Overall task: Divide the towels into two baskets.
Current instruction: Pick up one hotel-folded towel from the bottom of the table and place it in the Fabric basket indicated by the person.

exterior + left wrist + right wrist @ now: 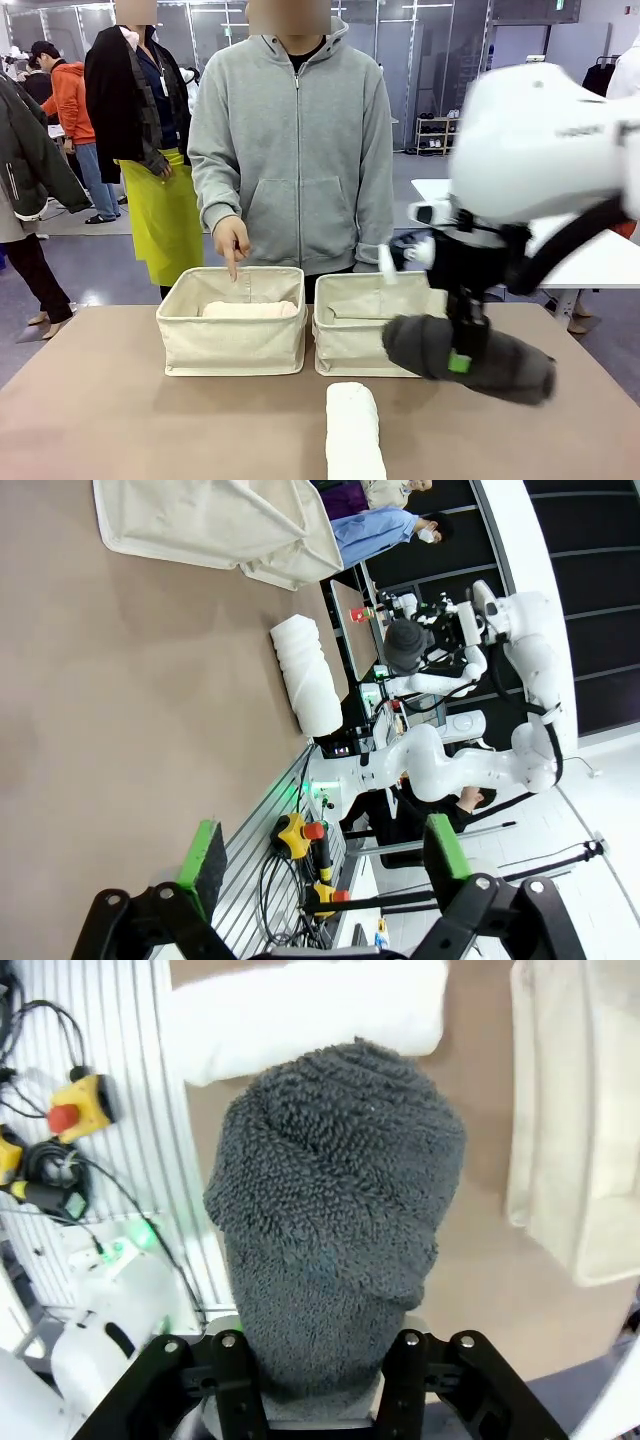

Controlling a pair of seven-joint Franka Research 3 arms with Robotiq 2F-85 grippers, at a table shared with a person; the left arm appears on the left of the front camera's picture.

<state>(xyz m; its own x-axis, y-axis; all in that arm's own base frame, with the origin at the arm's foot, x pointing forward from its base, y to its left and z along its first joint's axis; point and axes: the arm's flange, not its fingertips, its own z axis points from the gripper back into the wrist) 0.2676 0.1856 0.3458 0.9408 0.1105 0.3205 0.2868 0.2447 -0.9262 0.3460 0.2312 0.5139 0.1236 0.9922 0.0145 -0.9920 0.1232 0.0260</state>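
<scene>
Two cream baskets stand side by side, the left basket (232, 348) and the right basket (348, 348). A pale yellow towel (250, 310) lies in the left one. A white towel (355, 432) lies on the table in front of the right basket. My right gripper (462, 350) is shut on the dark grey towel (500, 365), holding it in the air just right of the right basket. In the right wrist view the grey towel (340, 1220) stands between the fingers, above the white towel (310, 1015). My left gripper (325, 855) is open, off the table's near edge.
A person in a grey hoodie stands behind the baskets, one hand (232, 243) pointing down into the left basket. The brown table (150, 420) has bare room at front left. Emergency stop buttons (295, 832) and cables lie beyond the near edge.
</scene>
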